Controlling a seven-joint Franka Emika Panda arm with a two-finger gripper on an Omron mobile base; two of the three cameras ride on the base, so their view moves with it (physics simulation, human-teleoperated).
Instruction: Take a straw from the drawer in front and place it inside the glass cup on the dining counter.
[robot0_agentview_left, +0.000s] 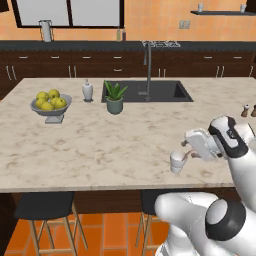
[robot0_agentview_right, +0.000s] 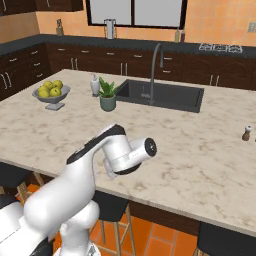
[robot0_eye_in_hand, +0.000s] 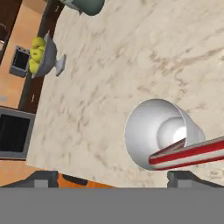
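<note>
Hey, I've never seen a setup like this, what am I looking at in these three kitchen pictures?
It's a computer-rendered kitchen with a white robot arm. Two pictures come from cameras behind the arm, left and right; the third looks along its gripper. On the dining counter stand a fruit bowl, a soap bottle, a potted plant and a sink. Near the front edge is the glass cup, with the red straw resting in it and sticking out over its rim. The gripper is open and holds nothing.
</note>
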